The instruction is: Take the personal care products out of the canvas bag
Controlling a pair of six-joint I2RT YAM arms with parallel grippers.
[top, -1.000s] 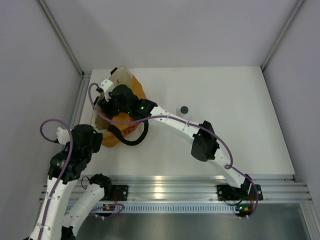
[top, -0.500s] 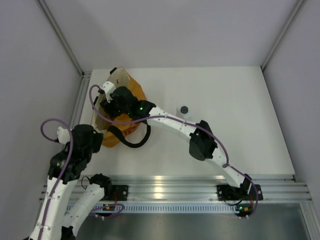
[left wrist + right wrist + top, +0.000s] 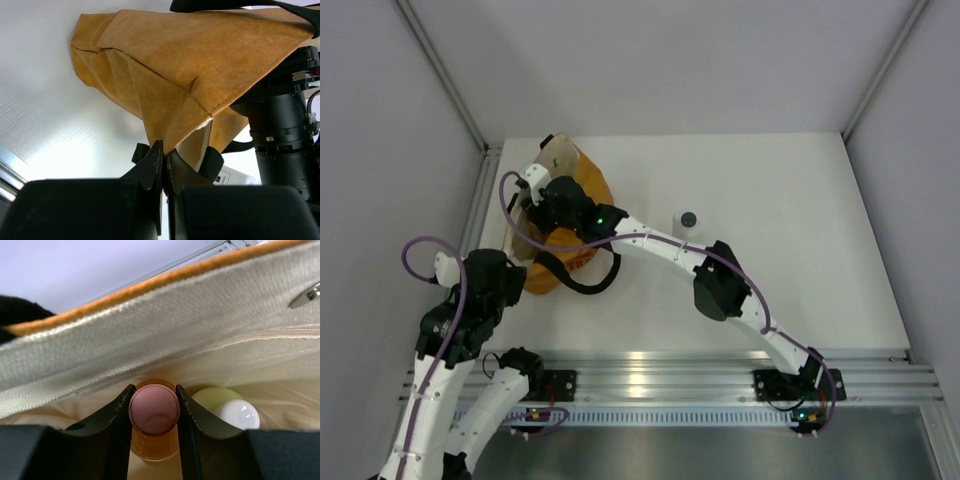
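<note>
The mustard-orange canvas bag [image 3: 582,180] stands at the table's left side. My right gripper [image 3: 548,205] is down inside it. In the right wrist view its fingers [image 3: 155,388] press both sides of the pink cap of the orange bottle [image 3: 154,409], against the cream lining [image 3: 175,330]. The pale green bottle with white cap [image 3: 239,414] stands just right of it. My left gripper [image 3: 164,150] is shut on the near end of the bag's upper rim. The clear-white bottle with black cap [image 3: 689,220] stands on the table right of the bag. The beige bottle is hidden.
The right arm's black wrist [image 3: 282,125] hangs close beside the bag. A black strap handle [image 3: 582,280] loops out over the table in front of the bag. The enclosure's left wall and rail [image 3: 480,190] run just beside the bag.
The right arm has shifted slightly left, its elbow moving in toward the bag. The left arm and the bottle on the table have not moved.
</note>
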